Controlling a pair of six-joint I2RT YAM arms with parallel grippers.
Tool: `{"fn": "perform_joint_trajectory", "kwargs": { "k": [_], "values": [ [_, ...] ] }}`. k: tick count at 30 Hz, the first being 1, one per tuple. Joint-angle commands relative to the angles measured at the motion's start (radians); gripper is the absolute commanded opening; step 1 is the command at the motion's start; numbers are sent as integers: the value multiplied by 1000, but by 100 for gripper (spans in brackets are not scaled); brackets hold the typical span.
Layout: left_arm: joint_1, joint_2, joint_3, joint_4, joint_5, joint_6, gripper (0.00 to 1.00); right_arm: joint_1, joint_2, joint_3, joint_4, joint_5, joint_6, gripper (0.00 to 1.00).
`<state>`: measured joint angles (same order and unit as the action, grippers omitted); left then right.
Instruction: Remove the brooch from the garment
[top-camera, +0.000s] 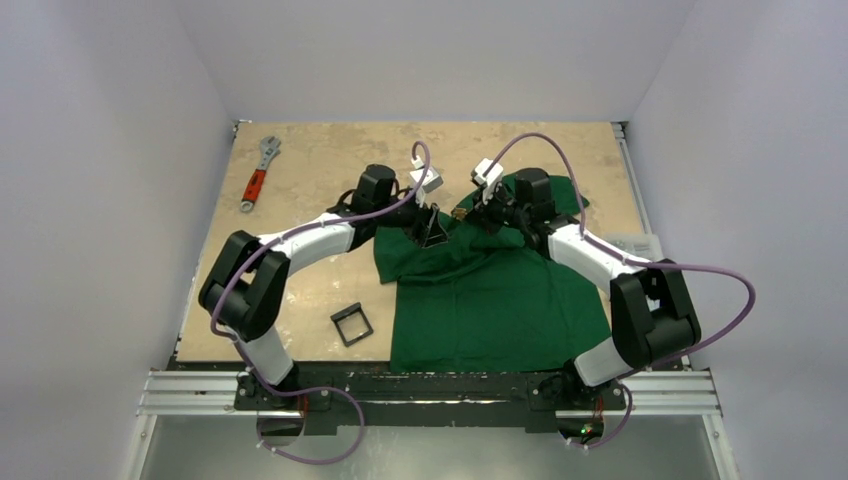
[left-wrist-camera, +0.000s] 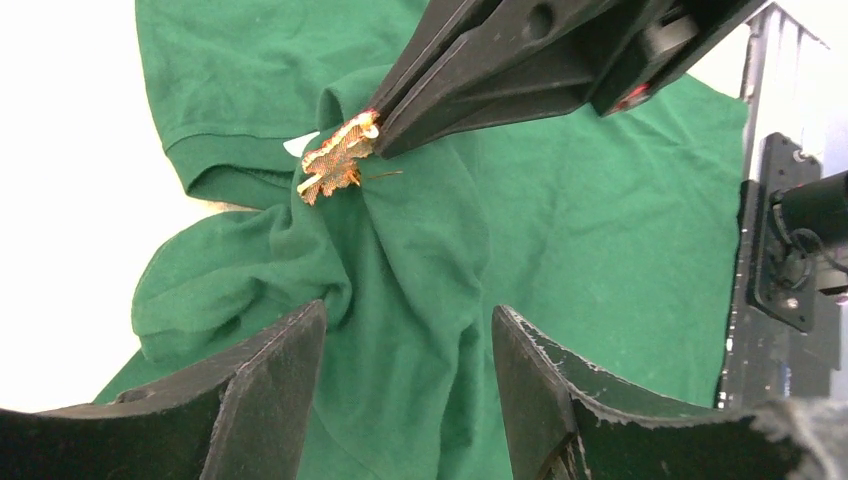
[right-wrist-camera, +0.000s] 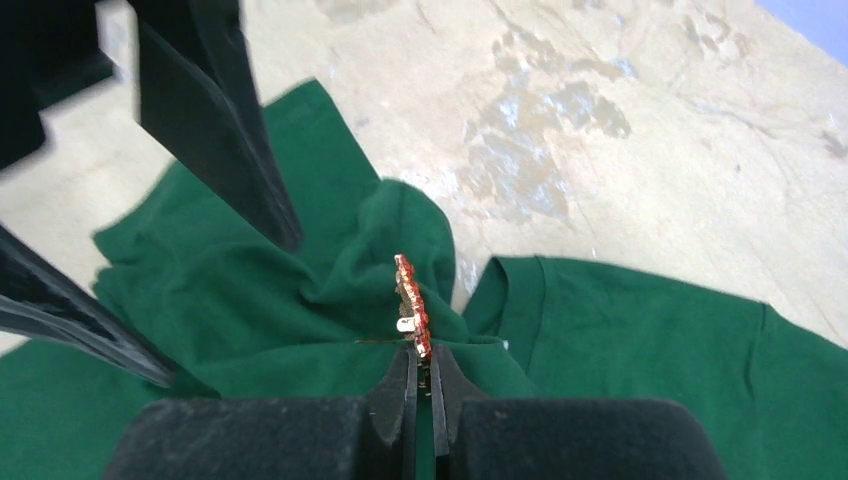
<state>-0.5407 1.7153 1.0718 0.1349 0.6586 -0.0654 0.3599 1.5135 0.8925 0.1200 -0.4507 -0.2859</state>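
Observation:
The dark green T-shirt (top-camera: 490, 300) lies on the table, bunched up near its collar. The tiny orange-red leaf brooch (right-wrist-camera: 410, 300) stands on edge above a raised fold of the shirt (right-wrist-camera: 250, 310). My right gripper (right-wrist-camera: 421, 360) is shut on the brooch's lower end. In the left wrist view the right gripper's fingers (left-wrist-camera: 480, 70) pinch the brooch (left-wrist-camera: 335, 160) by one tip, and a thin pin sticks out beside it. My left gripper (left-wrist-camera: 405, 330) is open, its fingers in the air above the shirt (left-wrist-camera: 600, 200), facing the brooch. From above the two grippers (top-camera: 432, 225) (top-camera: 472, 212) meet at the shirt's upper left.
A red-handled wrench (top-camera: 257, 178) lies at the far left of the table. A small black square frame (top-camera: 351, 325) lies near the front, left of the shirt. A white sheet (top-camera: 635, 243) sits at the table's right edge.

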Motion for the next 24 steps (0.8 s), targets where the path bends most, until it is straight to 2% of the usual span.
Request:
{"fn": "perform_joint_trajectory", "kwargs": {
  "k": [1, 5, 7, 12, 15, 16, 24],
  "values": [
    [-5, 48, 48, 31, -30, 60, 62, -7, -36, 76, -29, -94, 93, 0],
    [-14, 70, 54, 10, -3, 91, 61, -16, -55, 86, -45, -105, 119, 0],
    [-22, 75, 55, 5, 2, 92, 57, -19, -59, 83, -45, -100, 117, 0],
    [-29, 73, 81, -2, 39, 35, 26, -23, -43, 78, -16, -82, 106, 0],
    [-30, 68, 91, -12, 43, 10, 2, -22, -21, 86, 7, -80, 104, 0],
    [-30, 63, 90, -14, 38, 7, 0, -22, -16, 86, 20, -76, 100, 0],
    [-30, 21, 81, -40, 28, -14, 0, -23, 42, 76, 143, -40, 21, 0]
  ]
}}
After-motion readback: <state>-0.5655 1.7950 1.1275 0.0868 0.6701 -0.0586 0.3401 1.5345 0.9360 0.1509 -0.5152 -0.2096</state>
